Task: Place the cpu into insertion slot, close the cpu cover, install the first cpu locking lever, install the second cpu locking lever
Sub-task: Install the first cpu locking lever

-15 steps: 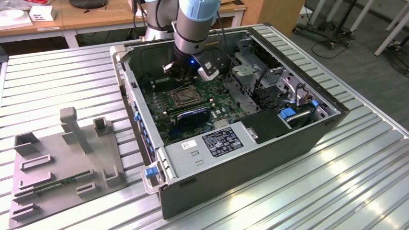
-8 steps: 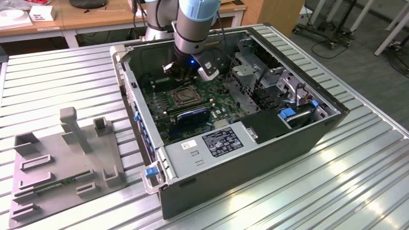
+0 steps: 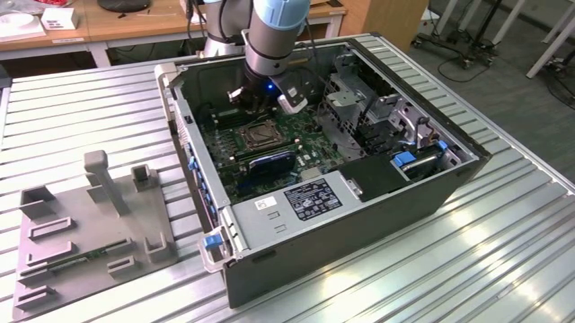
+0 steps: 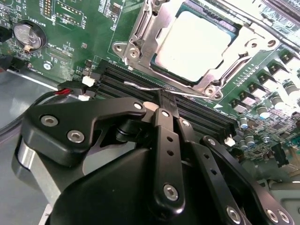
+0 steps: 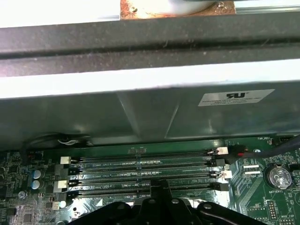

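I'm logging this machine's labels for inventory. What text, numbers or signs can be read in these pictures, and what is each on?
Large dark label on the grey metal cover, exterior view: print too small to read.
Small white sticker beside it: too small to read reliably.
White sticker on the case wall, first wrist view: blurred.
White lettering on the green board, second wrist view: too small.
Nothing can be quoted.
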Robot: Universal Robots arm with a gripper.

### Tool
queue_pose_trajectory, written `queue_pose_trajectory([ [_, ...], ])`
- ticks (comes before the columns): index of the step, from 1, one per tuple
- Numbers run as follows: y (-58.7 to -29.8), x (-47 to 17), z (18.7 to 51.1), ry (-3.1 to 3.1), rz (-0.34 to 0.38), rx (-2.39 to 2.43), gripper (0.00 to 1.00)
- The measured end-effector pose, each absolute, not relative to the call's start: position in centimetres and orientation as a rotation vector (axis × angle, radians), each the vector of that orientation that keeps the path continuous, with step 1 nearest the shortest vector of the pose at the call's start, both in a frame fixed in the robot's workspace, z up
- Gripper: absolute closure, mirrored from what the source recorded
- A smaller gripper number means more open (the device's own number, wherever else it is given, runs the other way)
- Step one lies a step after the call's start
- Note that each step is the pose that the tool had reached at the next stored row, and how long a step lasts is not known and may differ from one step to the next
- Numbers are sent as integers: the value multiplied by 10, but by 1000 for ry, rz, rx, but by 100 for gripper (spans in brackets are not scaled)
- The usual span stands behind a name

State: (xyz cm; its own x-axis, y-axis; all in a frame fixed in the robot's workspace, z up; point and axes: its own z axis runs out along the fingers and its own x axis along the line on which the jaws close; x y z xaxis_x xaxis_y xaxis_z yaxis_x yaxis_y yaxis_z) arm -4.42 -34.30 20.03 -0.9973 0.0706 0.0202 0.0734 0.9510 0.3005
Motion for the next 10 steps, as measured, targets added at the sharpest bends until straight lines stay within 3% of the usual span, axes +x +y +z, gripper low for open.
queue_pose_trajectory([
  [10,-343,-41,200,-3084,-475,-116,89],
])
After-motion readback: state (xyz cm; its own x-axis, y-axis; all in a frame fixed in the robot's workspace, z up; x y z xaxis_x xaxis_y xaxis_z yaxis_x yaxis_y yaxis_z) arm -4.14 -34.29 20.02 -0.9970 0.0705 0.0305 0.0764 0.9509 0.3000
